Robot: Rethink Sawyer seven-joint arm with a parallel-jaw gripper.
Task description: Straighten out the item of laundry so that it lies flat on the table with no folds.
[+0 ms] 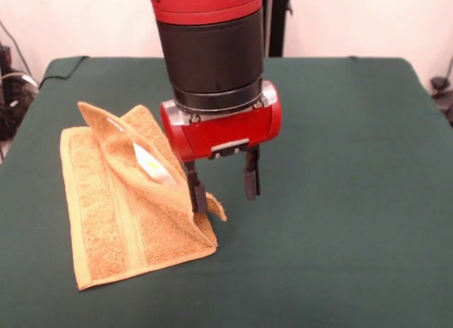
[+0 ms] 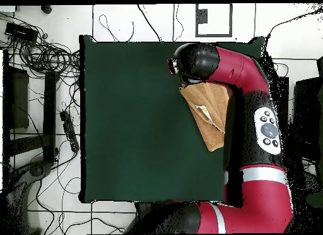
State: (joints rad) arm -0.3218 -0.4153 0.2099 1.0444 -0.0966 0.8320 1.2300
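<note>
The orange-tan towel lies on the left part of the green table in the front view. It is partly folded: a flap rises over it in a ridge and shows a white tag. My gripper hangs at the towel's right corner with its fingers apart. The finger on the left in the front view hangs clear of the raised flap's edge, and the other finger stands over bare cloth. In the overhead view the towel lies near the table's right edge, partly under my arm, which hides the gripper.
Cables and equipment lie on the floor off the table's left side in the overhead view. Dark objects stand beyond the table's left edge in the front view. Green cloth stretches wide on the towel's other side.
</note>
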